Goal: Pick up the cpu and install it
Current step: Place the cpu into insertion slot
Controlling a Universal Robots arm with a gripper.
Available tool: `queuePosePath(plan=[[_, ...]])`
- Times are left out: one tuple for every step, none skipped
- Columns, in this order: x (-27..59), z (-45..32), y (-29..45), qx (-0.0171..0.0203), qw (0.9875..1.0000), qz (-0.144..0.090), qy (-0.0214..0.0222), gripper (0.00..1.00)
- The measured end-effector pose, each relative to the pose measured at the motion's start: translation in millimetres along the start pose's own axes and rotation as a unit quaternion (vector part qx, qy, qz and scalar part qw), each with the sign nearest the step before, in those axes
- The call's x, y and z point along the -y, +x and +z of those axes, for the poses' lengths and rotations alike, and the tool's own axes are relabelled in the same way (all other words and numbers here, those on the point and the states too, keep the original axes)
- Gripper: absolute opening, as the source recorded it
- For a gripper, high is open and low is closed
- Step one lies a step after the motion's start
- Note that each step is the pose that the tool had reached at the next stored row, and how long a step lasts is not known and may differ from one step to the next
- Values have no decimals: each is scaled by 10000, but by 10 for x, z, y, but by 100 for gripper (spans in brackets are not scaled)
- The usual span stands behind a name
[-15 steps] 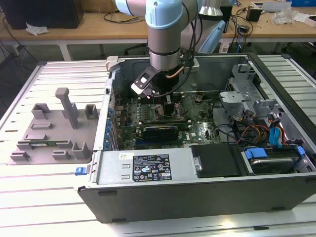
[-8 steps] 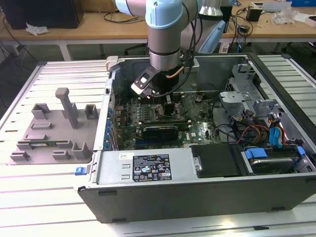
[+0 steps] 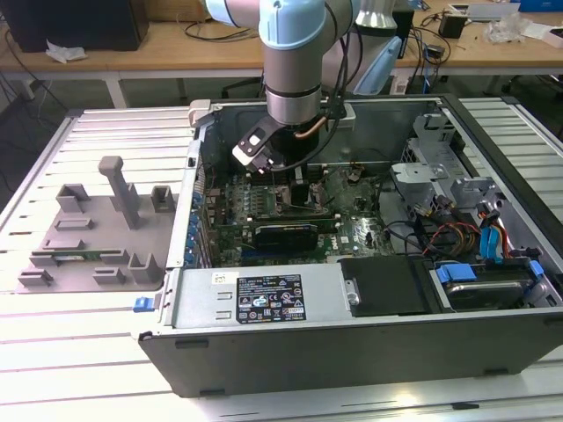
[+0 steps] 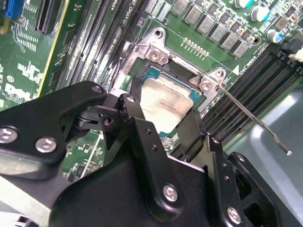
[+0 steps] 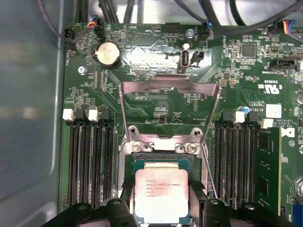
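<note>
Holding the cpu [image 5: 162, 196] by two edges between black fingers [image 4: 139, 130], just over the open socket [image 5: 161, 142] of the green motherboard [image 5: 227, 61] inside the computer case [image 3: 352, 343].

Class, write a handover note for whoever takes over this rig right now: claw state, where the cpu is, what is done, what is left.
Claw: shut on the cpu, gripping two opposite edges.
Cpu: metal top up, directly over the socket inside the computer case. Whether it is fully seated cannot be told.
Done: cpu picked up and brought to the socket.
Left: cpu not yet released; load plate stands open and the lever is unlatched.
</note>
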State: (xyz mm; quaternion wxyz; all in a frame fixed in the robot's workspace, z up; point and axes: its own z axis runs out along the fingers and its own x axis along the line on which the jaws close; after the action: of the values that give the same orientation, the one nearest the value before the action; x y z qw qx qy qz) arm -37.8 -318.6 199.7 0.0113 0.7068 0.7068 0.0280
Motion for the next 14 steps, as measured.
queuePosePath(plan=[[0, 1, 0, 1, 10000, 32, -1, 54], [0, 2, -1, 2, 10000, 63, -3, 54], [0, 3, -4, 2, 10000, 77, -3, 54], [0, 4, -10, 1, 10000, 85, -3, 54], [0, 4, -21, 1, 10000, 85, -3, 54], [0, 4, -32, 0, 10000, 85, -3, 54], [0, 6, -36, -1, 10000, 85, -3, 54], [1, 8, -36, -3, 10000, 86, -3, 54], [-1, 10, -37, -3, 10000, 85, -2, 54], [-1, 12, -37, -3, 10000, 85, -2, 54], [-1, 13, -36, -3, 10000, 85, -2, 54], [-3, 15, -36, -4, 10000, 86, -3, 54], [-4, 15, -35, -5, 10000, 85, -3, 54], [-7, 16, -35, -5, 10000, 85, -3, 54]])
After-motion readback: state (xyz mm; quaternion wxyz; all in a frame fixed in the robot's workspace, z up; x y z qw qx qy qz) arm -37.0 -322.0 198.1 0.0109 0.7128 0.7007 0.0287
